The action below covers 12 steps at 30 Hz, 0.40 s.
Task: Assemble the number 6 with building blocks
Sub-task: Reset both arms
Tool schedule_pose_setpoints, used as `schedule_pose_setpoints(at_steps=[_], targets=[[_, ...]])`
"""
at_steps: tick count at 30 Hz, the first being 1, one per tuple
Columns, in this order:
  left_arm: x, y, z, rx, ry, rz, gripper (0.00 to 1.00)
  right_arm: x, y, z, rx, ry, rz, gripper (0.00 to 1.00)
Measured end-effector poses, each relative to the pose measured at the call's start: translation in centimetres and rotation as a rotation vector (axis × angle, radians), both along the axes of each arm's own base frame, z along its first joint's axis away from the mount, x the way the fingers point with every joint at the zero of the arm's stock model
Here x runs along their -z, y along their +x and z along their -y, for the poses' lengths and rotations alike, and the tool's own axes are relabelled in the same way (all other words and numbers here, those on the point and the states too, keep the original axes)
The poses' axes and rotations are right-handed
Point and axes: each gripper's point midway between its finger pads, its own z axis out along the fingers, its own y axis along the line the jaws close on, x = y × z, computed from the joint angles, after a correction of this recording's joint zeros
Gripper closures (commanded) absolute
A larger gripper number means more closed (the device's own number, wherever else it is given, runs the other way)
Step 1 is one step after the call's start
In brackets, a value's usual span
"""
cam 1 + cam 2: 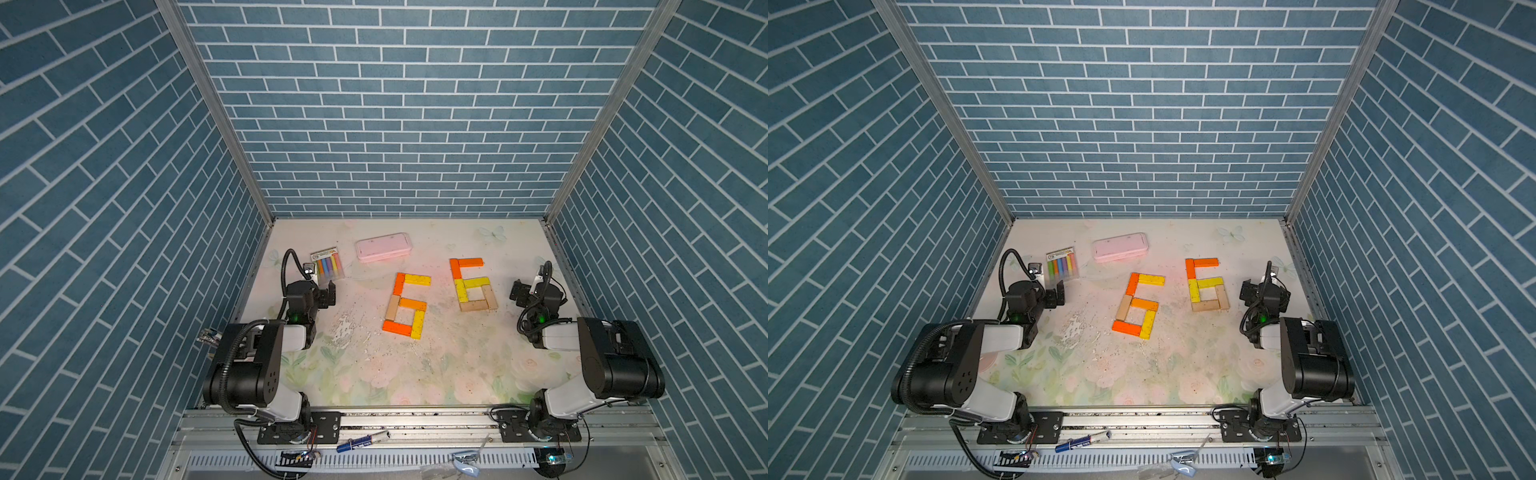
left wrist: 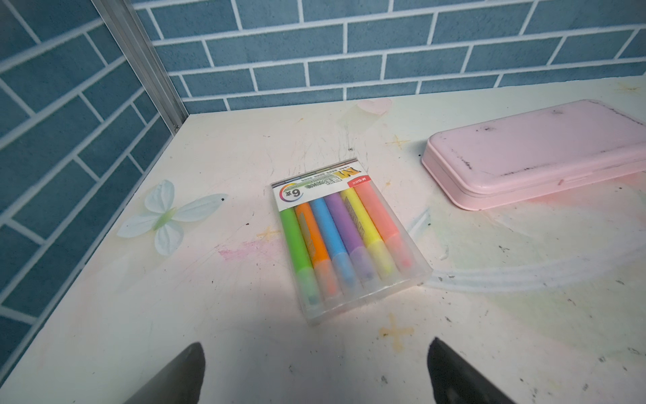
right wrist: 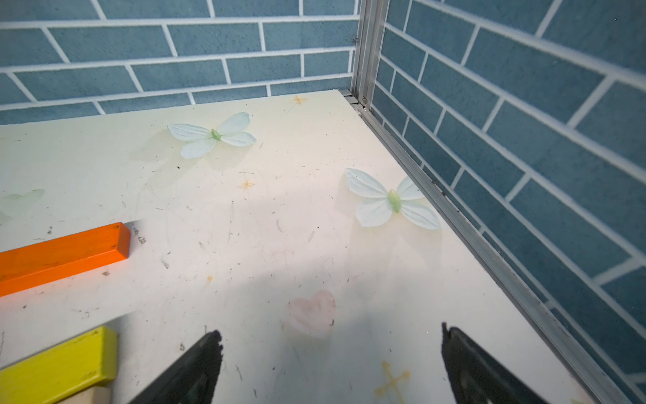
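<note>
Twelve building blocks lie flat on the bench, laid end to end as two angular figures side by side, a little apart. The number 6 near the middle leans slightly. It has an orange and tan spine, a yellow top, an orange-yellow waist, and a yellow side and orange base. The second 6 sits squarer, with orange bars above, yellow in the middle and tan below.

Left arm, right arm: black joints, white links, ribbed black conduit (green wrist LEDs)
</note>
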Motion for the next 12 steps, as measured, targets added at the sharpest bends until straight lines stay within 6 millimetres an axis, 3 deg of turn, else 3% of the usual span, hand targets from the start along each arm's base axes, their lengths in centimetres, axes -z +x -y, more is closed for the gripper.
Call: schedule_pose_setpoints(at_steps=[12], targets=[[0.00,0.00,0.03,0.001,0.005,0.000,0.01,-0.12,0.07,-0.09,-0.005,0.002,0.006,0.01]])
